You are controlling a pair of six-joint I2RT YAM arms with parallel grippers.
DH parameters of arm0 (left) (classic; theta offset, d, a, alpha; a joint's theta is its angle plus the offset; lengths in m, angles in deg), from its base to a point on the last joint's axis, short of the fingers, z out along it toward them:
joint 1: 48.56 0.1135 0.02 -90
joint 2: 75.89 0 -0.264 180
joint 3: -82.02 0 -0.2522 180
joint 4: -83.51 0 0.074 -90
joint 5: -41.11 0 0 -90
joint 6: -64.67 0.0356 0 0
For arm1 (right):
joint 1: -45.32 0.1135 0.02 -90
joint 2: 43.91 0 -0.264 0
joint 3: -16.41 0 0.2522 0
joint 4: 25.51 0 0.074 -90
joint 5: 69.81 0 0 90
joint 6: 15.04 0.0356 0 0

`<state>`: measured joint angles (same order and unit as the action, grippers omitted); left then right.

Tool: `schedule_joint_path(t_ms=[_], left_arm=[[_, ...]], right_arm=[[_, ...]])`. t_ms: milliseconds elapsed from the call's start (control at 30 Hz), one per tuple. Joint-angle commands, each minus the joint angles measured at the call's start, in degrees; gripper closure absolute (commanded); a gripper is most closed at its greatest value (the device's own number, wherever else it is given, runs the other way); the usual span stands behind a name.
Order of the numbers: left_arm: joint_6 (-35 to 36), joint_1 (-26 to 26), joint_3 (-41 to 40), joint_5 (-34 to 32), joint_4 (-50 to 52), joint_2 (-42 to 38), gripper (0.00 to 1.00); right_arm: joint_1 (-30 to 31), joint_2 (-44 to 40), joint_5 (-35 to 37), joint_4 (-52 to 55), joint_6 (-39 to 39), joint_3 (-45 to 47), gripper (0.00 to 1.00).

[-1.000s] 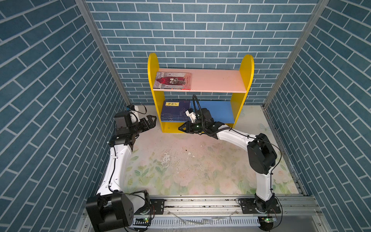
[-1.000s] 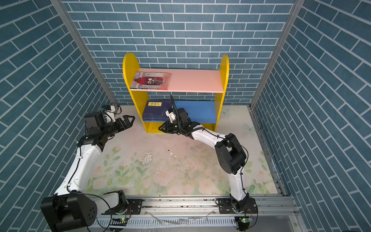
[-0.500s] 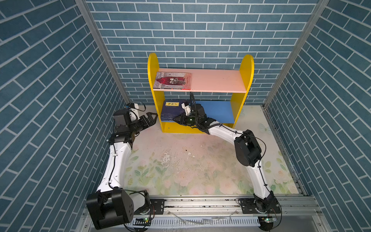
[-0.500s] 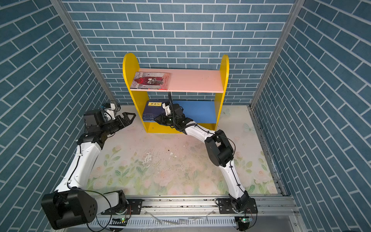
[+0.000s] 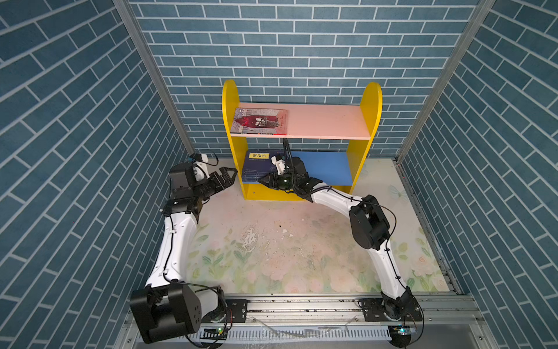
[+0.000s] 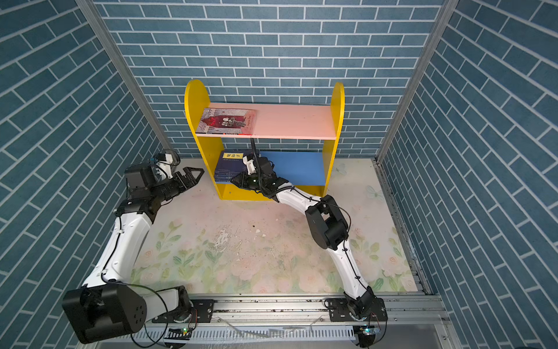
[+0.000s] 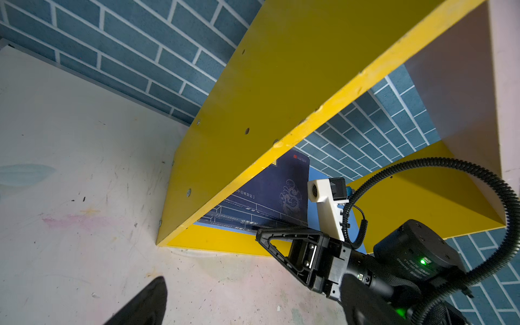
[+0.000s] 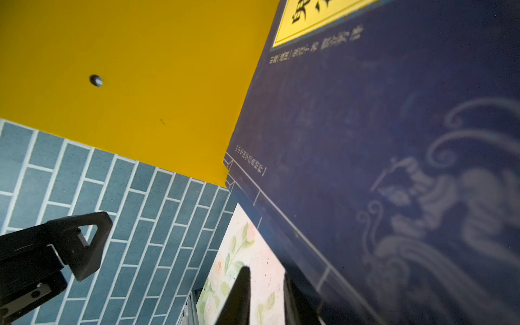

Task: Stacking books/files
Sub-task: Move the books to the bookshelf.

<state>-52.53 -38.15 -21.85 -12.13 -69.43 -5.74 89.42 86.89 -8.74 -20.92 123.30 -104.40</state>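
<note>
Here, R pincer [image 5: 262, 180], slightly parted, at front edge of navy stack [image 5: 256, 168].

Yellow shelf unit [image 5: 372, 105] on floral mat [image 5: 271, 263]; blue brick walls [image 5: 302, 45].

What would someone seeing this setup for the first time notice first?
The yellow bookshelf against the back brick wall, with a red illustrated book lying flat on its pink upper shelf. Below, navy books are stacked at the lower shelf's left end, the right gripper at their front edge.
</note>
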Motion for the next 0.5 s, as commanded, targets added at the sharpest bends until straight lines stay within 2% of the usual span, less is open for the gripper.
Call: schedule_joint_path(t_ms=[0, 200, 333, 467], left_arm=[[0.81, 1.13, 1.74, 1.48, -0.56, 0.34, 0.03], [0.94, 1.8, 2.85, 2.17, 0.06, 0.51, 0.03], [1.06, 2.06, 2.52, 3.1, 0.06, 0.23, 0.03], [1.02, 2.15, 1.67, 3.72, 0.06, -0.6, 0.03]], right_arm=[[0.11, -4.71, 0.48, -1.37, 0.5, 2.59, 0.76], [0.07, -17.21, 3.64, -0.51, 0.14, 13.77, 0.68], [-0.27, -23.96, 10.21, 5.54, -0.18, 20.22, 0.66], [-2.44, -27.2, 9.26, 0.9, 2.72, 27.0, 0.64]])
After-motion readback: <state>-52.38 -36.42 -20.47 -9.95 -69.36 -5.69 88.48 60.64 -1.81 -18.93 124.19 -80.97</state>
